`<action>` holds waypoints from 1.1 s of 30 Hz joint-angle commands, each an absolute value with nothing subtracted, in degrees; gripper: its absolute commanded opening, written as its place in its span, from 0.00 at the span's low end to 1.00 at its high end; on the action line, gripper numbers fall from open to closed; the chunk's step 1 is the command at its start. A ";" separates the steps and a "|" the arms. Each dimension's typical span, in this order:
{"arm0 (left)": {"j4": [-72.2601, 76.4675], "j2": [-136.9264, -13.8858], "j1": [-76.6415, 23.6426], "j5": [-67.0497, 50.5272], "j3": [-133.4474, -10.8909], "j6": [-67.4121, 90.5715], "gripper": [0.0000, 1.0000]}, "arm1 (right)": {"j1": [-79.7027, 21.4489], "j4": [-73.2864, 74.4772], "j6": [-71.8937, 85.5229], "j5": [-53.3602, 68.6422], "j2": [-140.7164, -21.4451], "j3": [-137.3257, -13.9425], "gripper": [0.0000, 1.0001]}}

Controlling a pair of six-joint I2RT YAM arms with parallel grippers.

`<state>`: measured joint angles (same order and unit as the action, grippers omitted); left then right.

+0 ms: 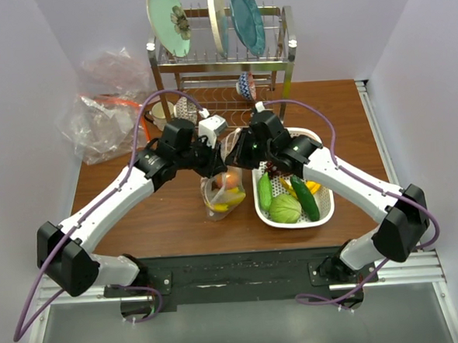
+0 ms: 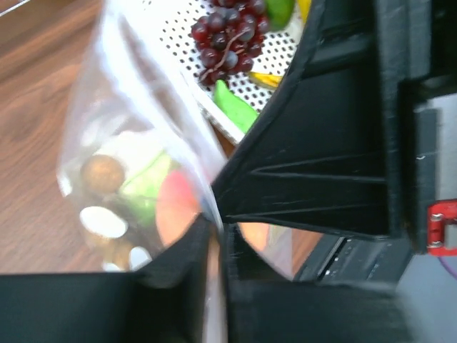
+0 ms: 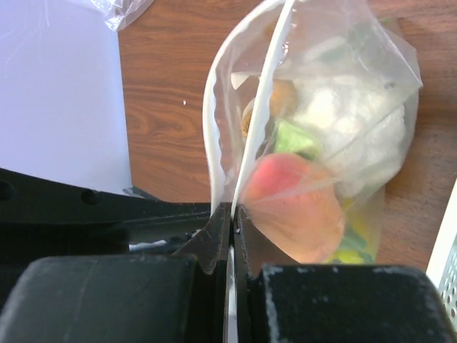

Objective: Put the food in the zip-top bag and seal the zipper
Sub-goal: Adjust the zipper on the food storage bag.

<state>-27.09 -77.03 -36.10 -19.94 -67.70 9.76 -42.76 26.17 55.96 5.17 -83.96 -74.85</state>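
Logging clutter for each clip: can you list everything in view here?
zip-top bag: one, clear, table centre, held by both tools
food: several pieces, peach, green, pale, yellow, inside bag
basket: one, white, right of bag
grapes: one bunch, dark red, in basket
green vegetables: three, in basket
dish rack: one, metal, table back
plates: three, pale green, cream, teal, in rack
plastic heap: one, clear with red-orange, back left
table: one, brown wood
left tool: one, black, shut on bag
right tool: one, black, shut on bag's mouth edge
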 commanded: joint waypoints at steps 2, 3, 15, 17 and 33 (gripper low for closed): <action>-28.47 -79.01 -37.53 -19.34 -68.55 9.93 0.00 | -44.56 16.52 58.89 11.34 -80.07 -75.85 0.04; -28.82 -78.84 -37.44 -19.34 -68.82 9.76 0.00 | -44.47 16.52 58.54 10.82 -79.55 -75.68 0.11; -31.99 -75.77 -37.35 -27.50 -71.19 8.44 0.00 | -38.41 20.48 32.38 5.27 -67.68 -71.90 0.51; -31.99 -74.80 -37.27 -31.09 -71.37 8.52 0.00 | -37.89 19.17 25.27 5.88 -64.61 -70.50 0.50; -31.11 -61.88 -34.80 -55.10 -69.61 6.95 0.00 | -32.87 8.62 10.02 31.00 -52.30 -59.86 0.53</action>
